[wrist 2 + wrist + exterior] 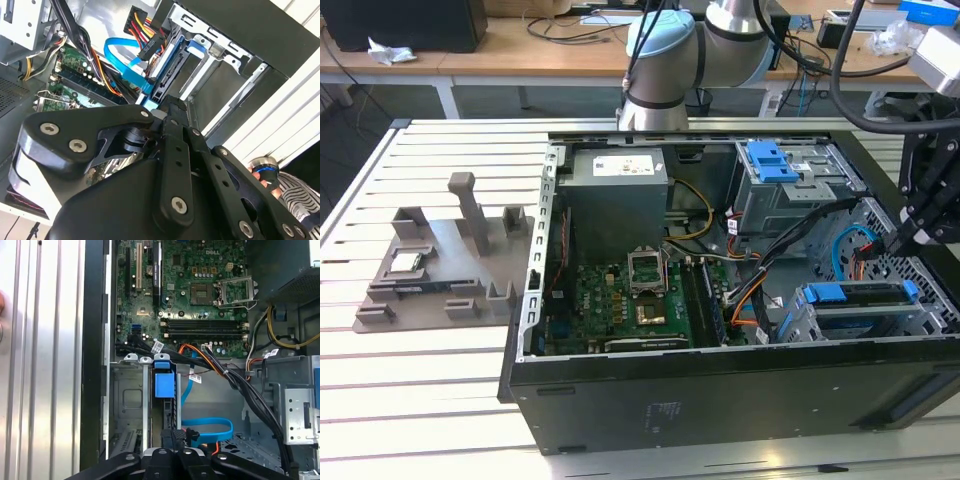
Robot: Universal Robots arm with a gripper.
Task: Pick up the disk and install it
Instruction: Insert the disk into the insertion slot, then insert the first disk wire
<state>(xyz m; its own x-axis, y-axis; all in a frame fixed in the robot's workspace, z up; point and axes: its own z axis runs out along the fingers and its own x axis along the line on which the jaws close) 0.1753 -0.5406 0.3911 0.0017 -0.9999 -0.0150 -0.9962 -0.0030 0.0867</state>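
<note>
Disk [855, 297] sits edge-on in its bay near the case's [720, 395] front corner, aligned for sliding. The gripper [172, 452] is shut; it hovers just above.

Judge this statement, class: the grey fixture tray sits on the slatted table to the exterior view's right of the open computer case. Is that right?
No. The exterior view shows the grey fixture tray on the slatted table to that view's left of the open computer case.

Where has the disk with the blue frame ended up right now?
The disk sits inside the open computer case, in the metal drive cage at the exterior view's lower right, beside the orange and blue cables. The gripper is just above it.
</note>
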